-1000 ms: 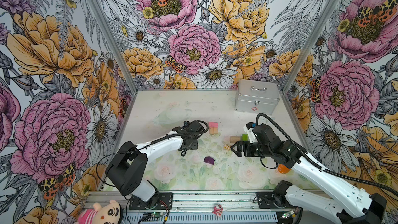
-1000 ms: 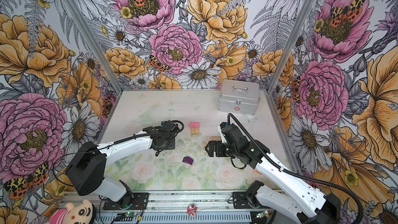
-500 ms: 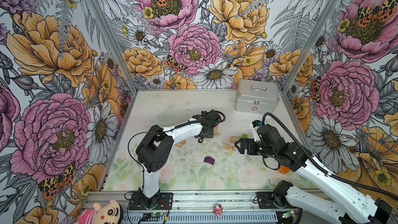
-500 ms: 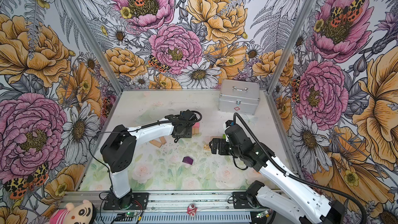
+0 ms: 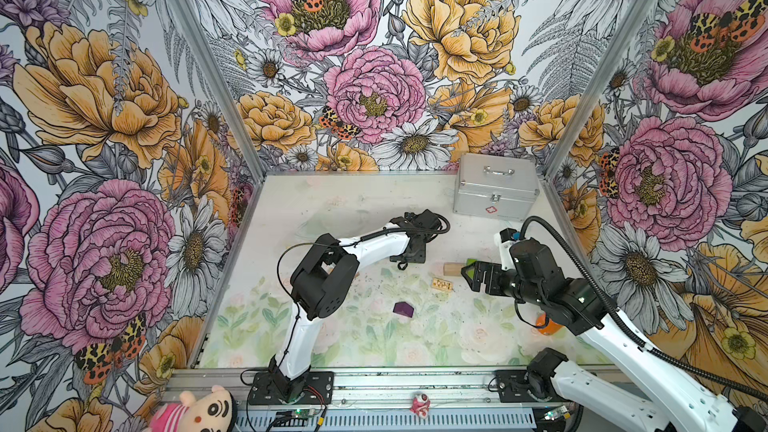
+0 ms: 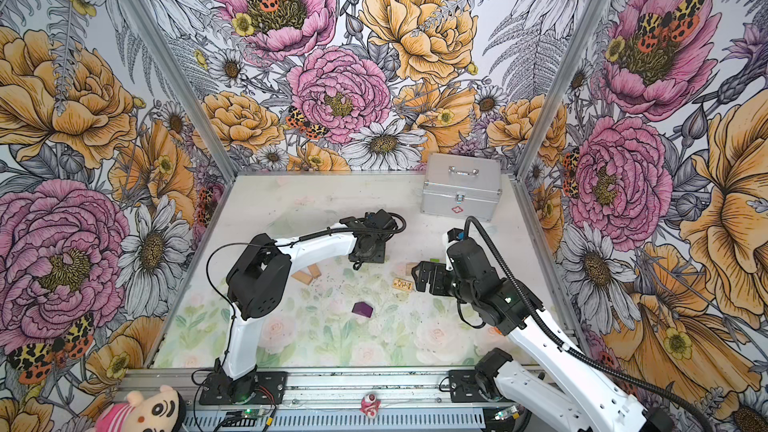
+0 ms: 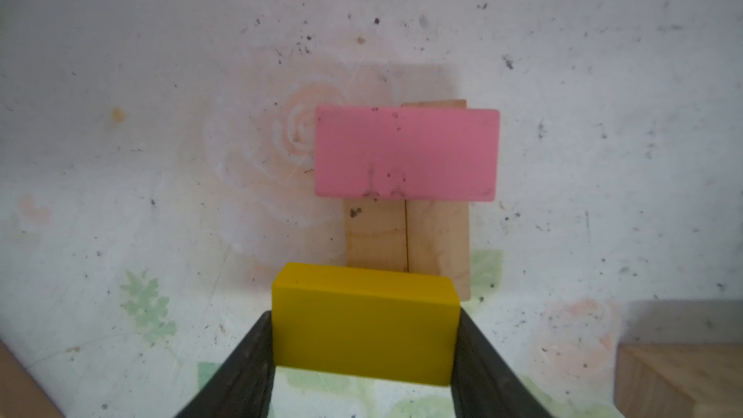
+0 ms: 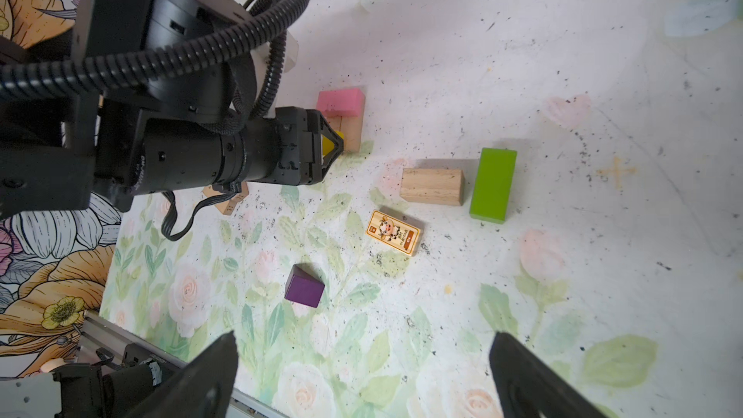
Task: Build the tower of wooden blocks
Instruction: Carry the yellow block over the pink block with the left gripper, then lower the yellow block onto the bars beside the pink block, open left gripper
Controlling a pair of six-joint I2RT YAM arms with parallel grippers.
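- Our right claw (image 8: 364, 335) is hanging over the front part of the table (image 5: 332, 209) with its two fingers spread wide, and it is holding nothing.
- Just beyond it, the dark purple block (image 8: 304, 286) is lying alone on the printed leaves, apart from the other blocks.
- A little farther, a small printed tile (image 8: 394, 233) with a cartoon cow is lying flat.
- In a top view, two tan planks (image 6: 307, 274) are lying together beside the elbow of the left arm.
- Behind the tile, one tan block (image 8: 432, 186) is lying on its long side, and the lime-green block (image 8: 492, 184) is lying just beside its end, crosswise to it.
- Farther on, our left claw (image 7: 365, 339) is pinching the yellow block (image 7: 362, 299), with one finger pressing on each end.
- We are seeing the yellow block over the near end of the tower (image 8: 341, 114), but we cannot tell whether it is touching it.
- The tower is standing near the middle of the table: two tan blocks (image 7: 376, 239) are lying side by side, and the pink block (image 7: 406, 152) is lying across their far part.
- At the far right, the silver case (image 5: 494, 189) is standing closed near the back corner.
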